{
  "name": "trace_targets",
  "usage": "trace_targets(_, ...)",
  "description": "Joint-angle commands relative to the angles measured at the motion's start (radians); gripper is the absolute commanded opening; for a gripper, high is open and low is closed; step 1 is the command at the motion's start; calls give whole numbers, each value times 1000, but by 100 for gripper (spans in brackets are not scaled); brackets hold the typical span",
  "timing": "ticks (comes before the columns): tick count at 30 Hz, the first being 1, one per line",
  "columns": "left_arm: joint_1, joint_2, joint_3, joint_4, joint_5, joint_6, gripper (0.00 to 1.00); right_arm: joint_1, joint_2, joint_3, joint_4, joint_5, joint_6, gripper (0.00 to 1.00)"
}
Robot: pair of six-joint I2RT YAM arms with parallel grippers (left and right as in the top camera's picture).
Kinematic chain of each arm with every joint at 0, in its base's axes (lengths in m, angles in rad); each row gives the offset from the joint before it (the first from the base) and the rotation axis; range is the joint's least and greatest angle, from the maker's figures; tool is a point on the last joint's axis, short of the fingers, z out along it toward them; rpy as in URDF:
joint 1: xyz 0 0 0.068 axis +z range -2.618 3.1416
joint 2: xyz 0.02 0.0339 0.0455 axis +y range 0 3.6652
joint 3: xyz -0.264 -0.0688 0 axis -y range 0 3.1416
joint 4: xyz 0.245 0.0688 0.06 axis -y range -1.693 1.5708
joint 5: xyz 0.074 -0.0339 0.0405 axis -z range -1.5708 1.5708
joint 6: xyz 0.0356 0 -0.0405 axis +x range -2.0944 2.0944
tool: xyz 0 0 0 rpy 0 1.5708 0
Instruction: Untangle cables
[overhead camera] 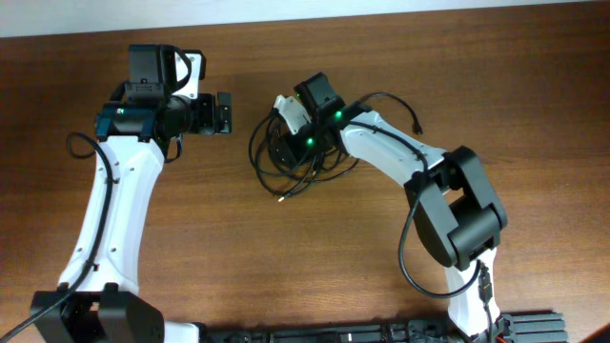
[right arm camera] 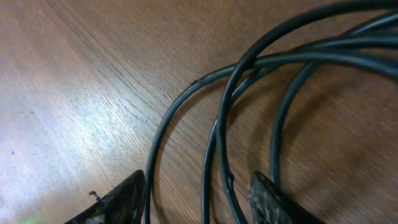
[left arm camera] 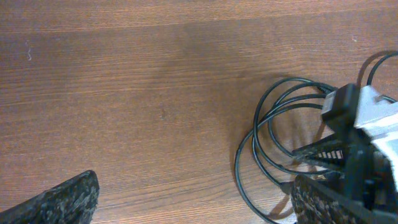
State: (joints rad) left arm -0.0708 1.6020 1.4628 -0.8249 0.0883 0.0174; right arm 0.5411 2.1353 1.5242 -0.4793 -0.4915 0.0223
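Observation:
A tangle of black cables (overhead camera: 295, 157) lies on the wooden table at the middle. Its loops show in the left wrist view (left arm camera: 267, 155) and close up in the right wrist view (right arm camera: 249, 93). My right gripper (overhead camera: 286, 143) is down on the tangle, open, with several strands lying between its fingertips (right arm camera: 199, 199). My left gripper (overhead camera: 225, 112) hovers just left of the tangle, open and empty, its fingertips (left arm camera: 193, 199) wide apart over bare wood. One cable end with a plug (overhead camera: 417, 127) trails off to the right.
The right arm (overhead camera: 400, 157) crosses over the right side of the tangle. A white part of the right gripper (left arm camera: 367, 118) shows in the left wrist view. Bare wooden table (overhead camera: 534, 95) surrounds the cables.

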Motion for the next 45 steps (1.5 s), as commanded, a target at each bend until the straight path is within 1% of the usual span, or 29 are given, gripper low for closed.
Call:
trace_targets(1, 2, 5, -7, 2, -6, -10, 99, 17, 32, 19, 9, 47, -6, 52)
trace_targets(4, 2, 5, -7, 2, -6, -10, 99, 21, 50, 19, 10, 71, -6, 51)
trace_targets(5, 2, 5, -7, 2, -6, -10, 99, 21, 57, 19, 10, 71, -6, 47)
trace_targets(10, 2, 5, -7, 2, -6, -10, 99, 37, 89, 19, 8, 71, -6, 39)
trace_targets(14, 2, 5, -7, 2, -6, -10, 99, 37, 89, 19, 8, 71, -6, 23)
trace_targets(15, 2, 5, -7, 2, -6, -10, 99, 37, 89, 19, 8, 71, -6, 18)
trace_targets(16, 2, 5, -7, 2, -6, -10, 99, 37, 89, 19, 8, 71, -6, 7)
trace_targets(17, 2, 5, -7, 2, -6, -10, 99, 37, 89, 19, 8, 78, -6, 4)
trace_targets(21, 2, 5, -7, 1, 1, -10, 99, 27, 84, 20, 5, 76, -4, 4)
trace_targets(23, 2, 5, -7, 1, 1, -10, 99, 8, 60, 21, -6, 70, 21, 4)
trace_targets(28, 2, 5, -7, 1, 1, -10, 99, -41, -31, 35, -41, -37, 20, 4)
trace_targets(30, 2, 5, -7, 1, 1, -11, 99, -60, -92, 40, -60, -73, 20, 4)
trace_targets(40, 2, 5, -7, 1, 1, -10, 99, -66, -387, 42, -39, -73, 12, 4)
trace_targets(42, 2, 5, -7, 1, 32, -1, 99, -66, -454, 42, -25, -65, 12, 4)
trace_targets(45, 2, 5, -7, 1, 132, 54, 99, -66, -516, 42, -24, -47, 12, 4)
